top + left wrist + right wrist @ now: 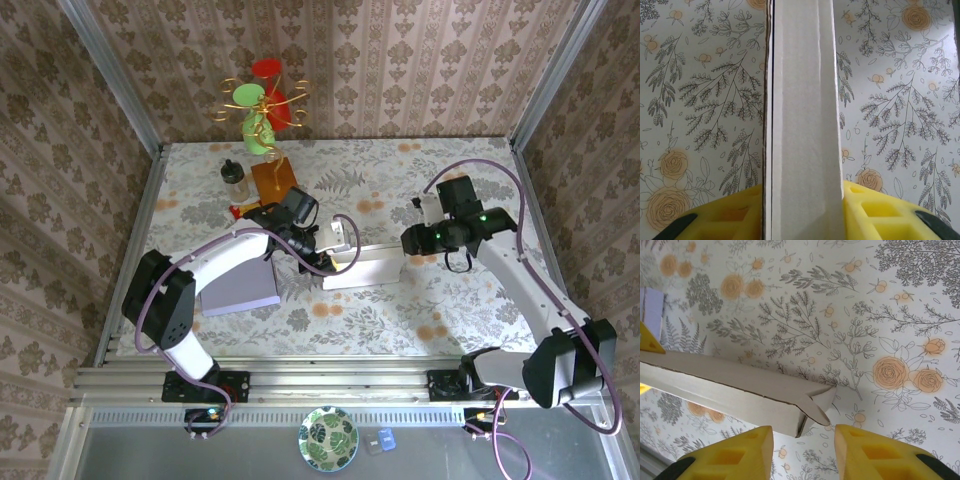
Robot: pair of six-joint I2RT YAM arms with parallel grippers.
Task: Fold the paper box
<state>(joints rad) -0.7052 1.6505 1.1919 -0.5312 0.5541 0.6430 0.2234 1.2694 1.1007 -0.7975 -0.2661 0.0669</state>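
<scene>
**Left side has the box pinched, right side hanging open at the far end**

Starting at the far left of the overhead view, there's a flat purple pad lying on the floral table, with the left arm crossing over its top edge. Behind that, toward the back wall, are a small bottle, an orange box right beside it, and a wire toy with green and red discs.

Moving in, the left gripper sits at the left end of the paper box. The box is a long white cardboard piece lying crosswise about mid-table, between the two grippers. On the left wrist cam the left gripper is clamped on it. The box runs straight up the middle of the frame, and both yellow fingers press against its sides with no gap showing.

Down at the near ledge, roughly centre, is a green patterned bowl.

On the right, the right gripper is at the box's other end. Its wrist cam shows the fingers spread apart, and the folded corner of the box pokes in just above the gap between them. The right gripper isn't touching the cardboard on either side, so it's open, not gripping. I can't tell whether that box end is resting on the table or lifted a bit.
</scene>
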